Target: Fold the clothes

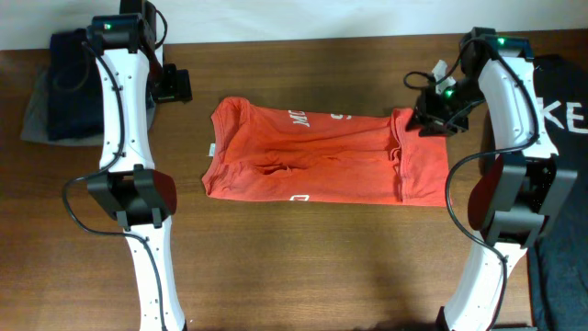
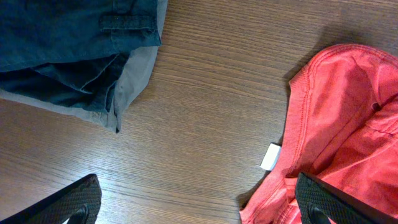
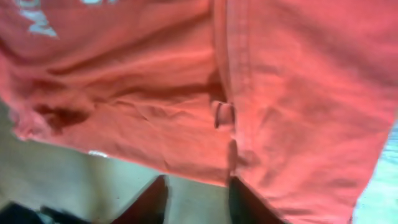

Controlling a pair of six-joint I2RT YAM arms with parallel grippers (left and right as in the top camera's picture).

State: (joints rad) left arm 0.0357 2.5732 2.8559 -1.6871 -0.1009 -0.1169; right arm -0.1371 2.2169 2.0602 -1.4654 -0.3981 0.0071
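The shirt (image 1: 312,152) looked soft and limp, best pinched at hem corners. By its collar the left pincer (image 2: 199,202) gaped; whether the right pincer (image 3: 196,199) gripped was unclear.

We see white shells on the left arm (image 1: 122,101) and the right arm (image 1: 514,97), black joint housings (image 1: 136,195), black cables (image 1: 66,198) looping beside them, and green lights (image 1: 110,26) at the far joints (two on the right).

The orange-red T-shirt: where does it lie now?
In the overhead view the T-shirt lies mid-table, collar toward the left arm, its other end at the right tool.
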